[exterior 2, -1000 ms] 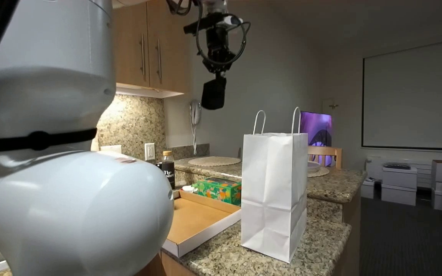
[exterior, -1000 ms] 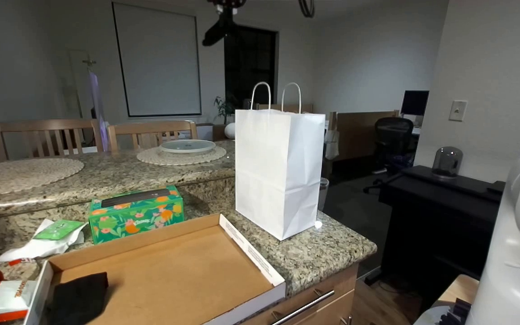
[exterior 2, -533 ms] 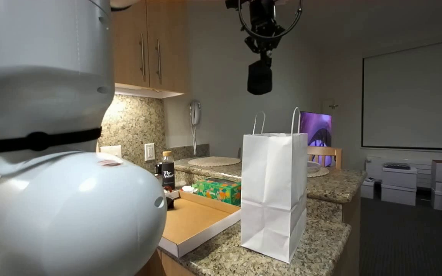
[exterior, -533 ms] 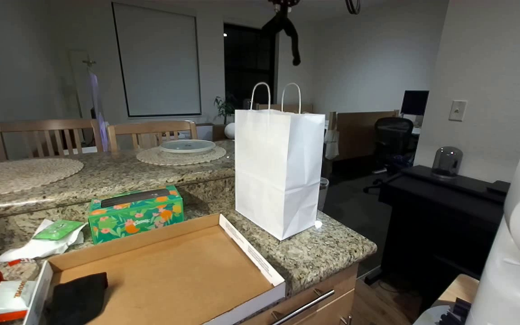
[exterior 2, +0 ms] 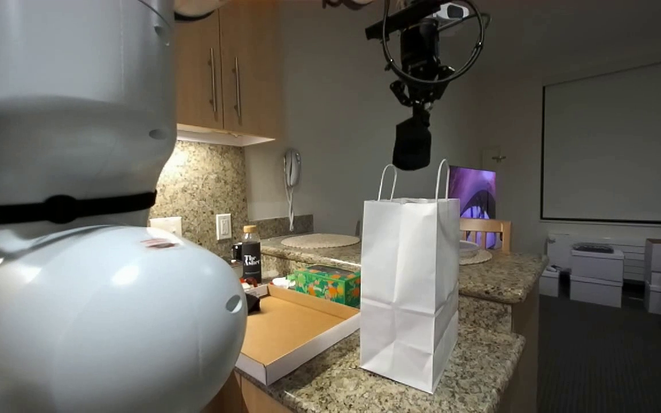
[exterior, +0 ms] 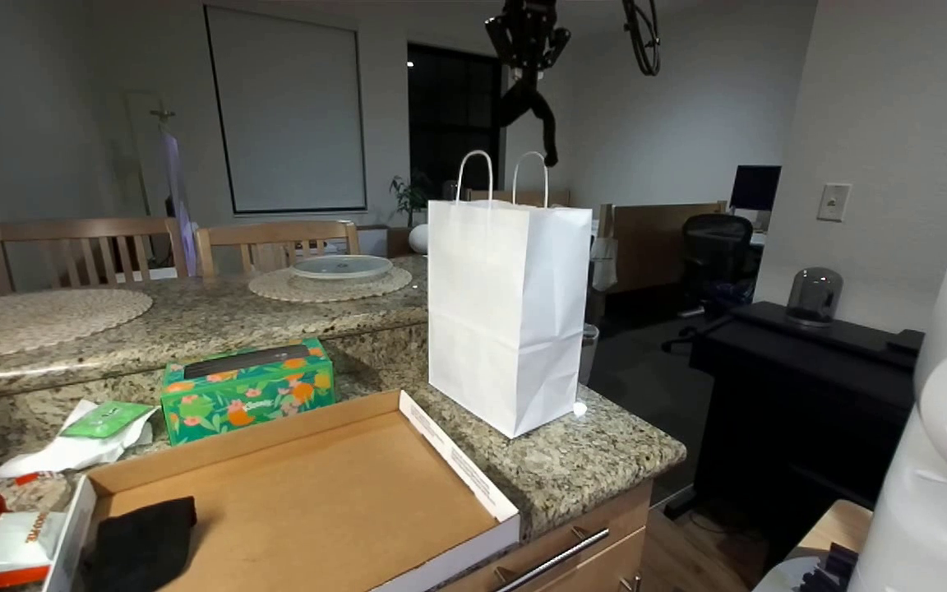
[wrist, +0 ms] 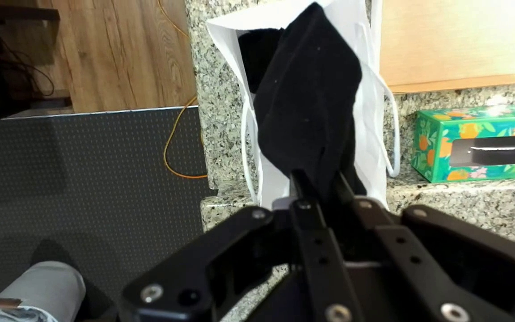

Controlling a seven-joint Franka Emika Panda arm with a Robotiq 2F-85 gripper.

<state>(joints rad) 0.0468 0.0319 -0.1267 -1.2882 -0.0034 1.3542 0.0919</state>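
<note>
Pinching black cloth (wrist: 309, 103) by one end in gripper (wrist: 322, 183), with tips pressed nearly together. Hanging above mouth of upright white paper bag (exterior: 478, 296); cannot tell if touching bag handles (wrist: 396, 138). Blends black on black into gripper; hard to make out start of gripped end. Covers much of bag interior in wrist view; cannot tell whether dark patch (wrist: 255, 49) alongside is shadow or contents. Droops with long axis near vertical in both exterior views. Forks in an exterior view, with longer lobe (exterior: 549, 136) pointing down and shorter one slanting aside. Tapers to a point near top edge in wrist view. Under bag: speckled counter (exterior: 556, 469). Beside bag: cardboard tray (exterior: 325, 501), cut off at lower frame edge, partly blocked by white robot arm (exterior 2: 112, 298) in an exterior view. Inside tray: another black cloth (exterior: 145, 538), also clipped. Just past tray: tissue box (exterior: 248, 403).
</note>
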